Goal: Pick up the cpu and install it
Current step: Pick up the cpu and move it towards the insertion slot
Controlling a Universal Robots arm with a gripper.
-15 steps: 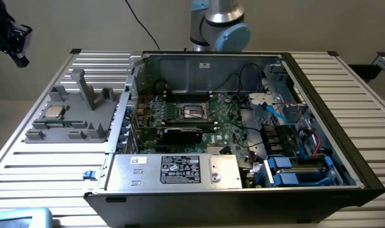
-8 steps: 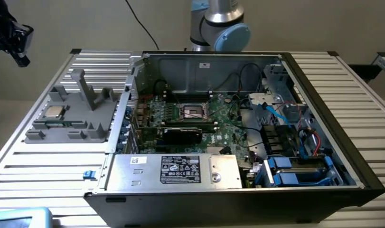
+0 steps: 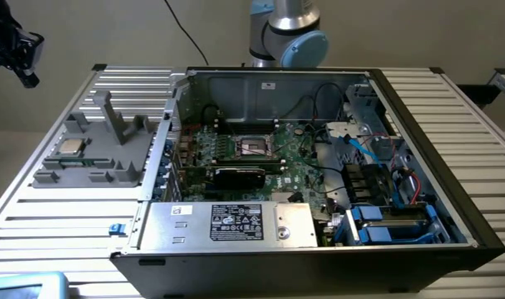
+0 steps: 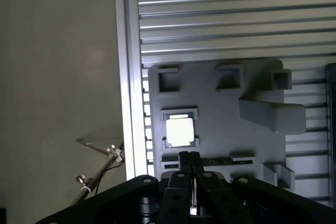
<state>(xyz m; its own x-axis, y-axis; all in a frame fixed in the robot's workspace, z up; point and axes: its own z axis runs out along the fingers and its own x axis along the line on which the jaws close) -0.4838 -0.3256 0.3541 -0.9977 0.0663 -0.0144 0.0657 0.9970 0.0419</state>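
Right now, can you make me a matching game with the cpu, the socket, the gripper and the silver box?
Things:
1 cpu
2 socket
3 gripper
4 silver box

Place or state:
A shut
B on the green board
C in the grey holder
D has a black label on top

Pairs: 1-C, 2-B, 3-A, 4-D

Plain beige wall [image 3: 94,31], pale floor [image 4: 52,77], slatted aluminium table [image 3: 61,218]

My arm [image 3: 283,22] is a silver-grey tube; a pale blue round cap [image 3: 307,48] covers one joint; my gripper [image 4: 189,157] is matt black, built of angular links with round pivot pins [image 4: 207,174]; my fingers [image 4: 184,163] are narrow dark bars.
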